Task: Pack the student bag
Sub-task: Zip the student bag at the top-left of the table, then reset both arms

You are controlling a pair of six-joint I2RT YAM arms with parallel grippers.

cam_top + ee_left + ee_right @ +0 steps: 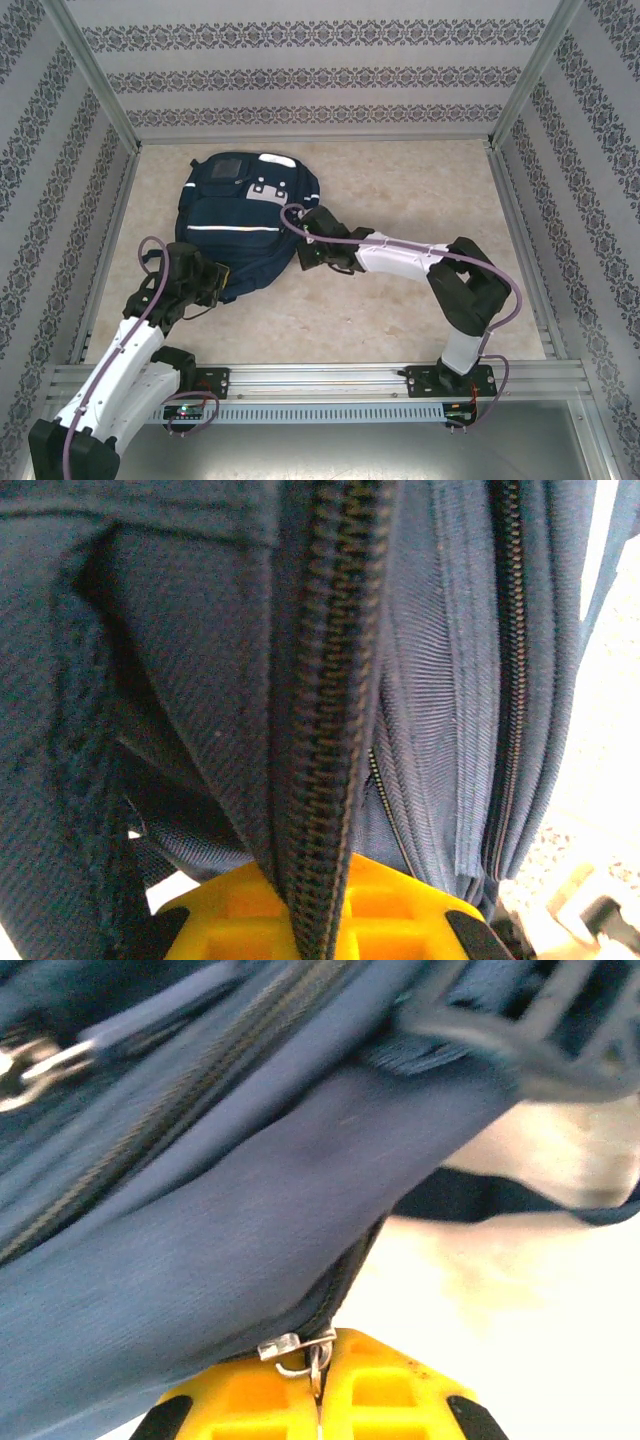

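Student bag (245, 215): navy backpack, one item, lying flat on the tabletop (400, 320).

Top external view: the bag sits toward 10 o'clock of the tabletop, front pocket and pale stripe (240, 228) facing up. The left fingers (208, 283) are against the bag's 7 o'clock corner. The right fingers (312, 247) are against its 4 o'clock edge. Their opening cannot be read at this distance. No loose school items lie around the bag.

Left wrist view: a black zip track (320, 730) runs from 12 o'clock down to 6 o'clock and passes between the yellow pads (240, 915), which are drawn in narrow on that strip of the bag's edge. Navy fabric folds lie on both sides, with a second zip line (510, 680) toward 3 o'clock.

Right wrist view: the two pads meet at 6 o'clock, pinching a small metal zip pull (297, 1348) between them. Navy fabric spreads from 9 o'clock to 12 o'clock, with bare tabletop at 4 o'clock.

Progress, as judged: the zip step is in hand, one arm bracing the edge while the other holds the pull. Whether the compartment is being opened or closed cannot be told, and the contents are hidden. Running the zip remains.
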